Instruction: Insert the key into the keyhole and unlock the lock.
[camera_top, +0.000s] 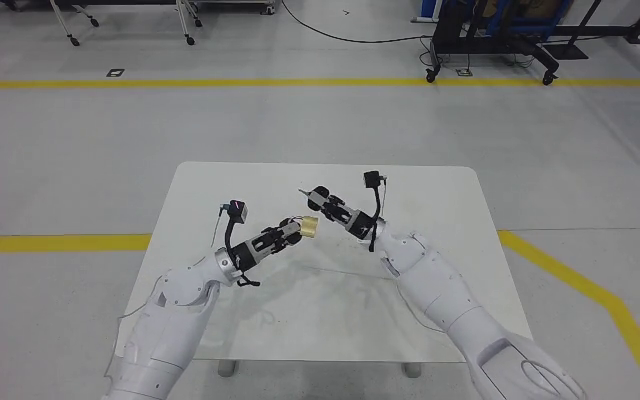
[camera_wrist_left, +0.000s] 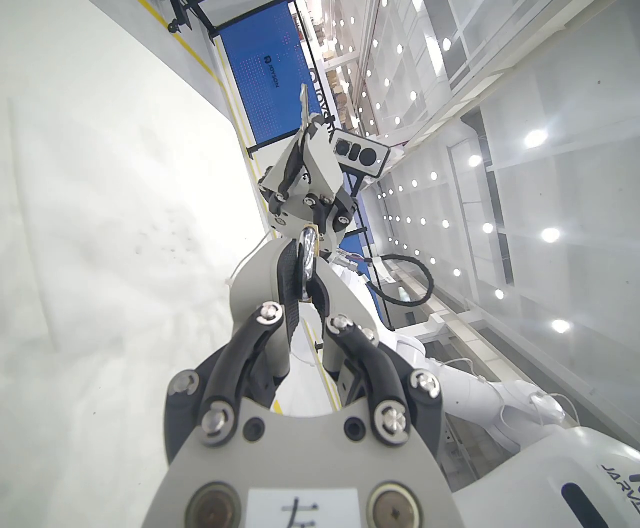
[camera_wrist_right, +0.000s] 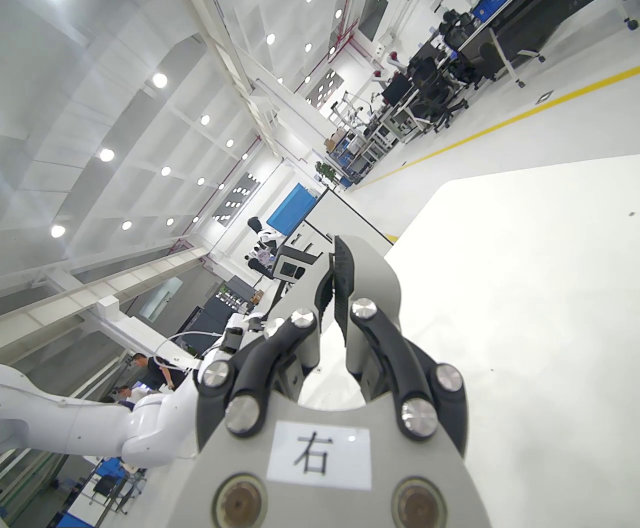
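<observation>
1. Two white robot arms meet above the middle of a white desk (camera_top: 420, 200), both raised off its surface.
2. The left hand (camera_wrist_left: 302, 270) has its two dark-padded fingers closed tight on a small brass lock (camera_wrist_left: 309, 245). They grip it by the silver loop, with the brass body poking out past the fingertips.
3. From above, the lock (camera_top: 311, 228) hangs in the air at the tip of the left hand (camera_top: 298, 231), clear of the desk.
4. The right hand (camera_top: 318, 194) is pinched closed on a small silver key (camera_top: 303, 190). The blade sticks out beyond the fingertips.
5. Seen from the left wrist, the key (camera_wrist_left: 303, 102) points away from the lock, at the far end of the right hand (camera_wrist_left: 311, 131).
6. The key and lock are near each other but apart, and the key is not in the keyhole.
7. From its own wrist, the right hand (camera_wrist_right: 334, 265) shows its pads pressed together.
</observation>
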